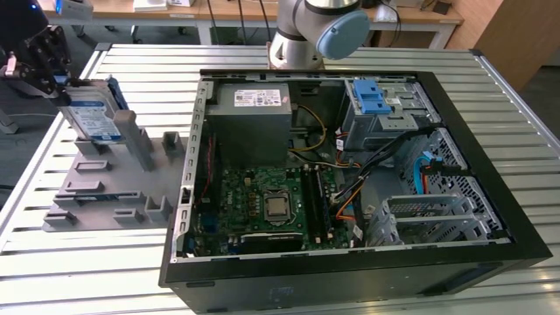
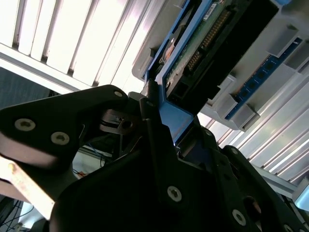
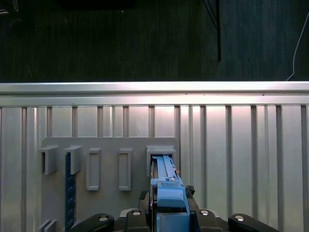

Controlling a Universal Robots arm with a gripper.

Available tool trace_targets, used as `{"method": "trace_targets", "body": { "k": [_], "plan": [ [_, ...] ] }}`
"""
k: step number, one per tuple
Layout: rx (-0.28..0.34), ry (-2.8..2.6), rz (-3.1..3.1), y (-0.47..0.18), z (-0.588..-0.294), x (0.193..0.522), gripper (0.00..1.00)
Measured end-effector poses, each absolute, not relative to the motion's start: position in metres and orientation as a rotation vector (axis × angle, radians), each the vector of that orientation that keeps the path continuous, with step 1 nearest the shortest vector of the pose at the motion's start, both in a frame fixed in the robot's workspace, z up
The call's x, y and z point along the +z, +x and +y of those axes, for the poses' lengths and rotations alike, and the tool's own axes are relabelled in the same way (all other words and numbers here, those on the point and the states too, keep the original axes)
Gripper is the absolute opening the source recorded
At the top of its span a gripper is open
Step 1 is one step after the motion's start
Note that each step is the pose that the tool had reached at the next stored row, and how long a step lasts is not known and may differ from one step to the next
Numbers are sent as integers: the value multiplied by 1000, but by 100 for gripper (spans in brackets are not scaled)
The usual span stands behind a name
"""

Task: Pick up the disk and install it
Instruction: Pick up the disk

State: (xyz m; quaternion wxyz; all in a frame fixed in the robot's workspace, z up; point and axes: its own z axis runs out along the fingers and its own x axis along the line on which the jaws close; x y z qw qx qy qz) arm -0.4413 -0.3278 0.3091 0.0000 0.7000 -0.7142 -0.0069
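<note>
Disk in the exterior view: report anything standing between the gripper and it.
Nothing visible stands between them. The gripper is at the silver-grey rectangular disk with the blue plastic frame, its fingers closed on that frame's edge, while the disk stands on edge at the grey plastic holder.

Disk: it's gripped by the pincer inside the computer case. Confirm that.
Wrong on the place. The disk is gripped by the pincer, but outside the case, at the grey rack on the exterior view's left, as the exterior view shows.
</note>
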Motion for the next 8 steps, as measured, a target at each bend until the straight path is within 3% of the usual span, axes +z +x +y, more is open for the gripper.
{"method": "trace_targets", "body": {
  "k": [8],
  "plan": [
    [-21,2199,-2244,-441,-328,315,36]
  ]
}}
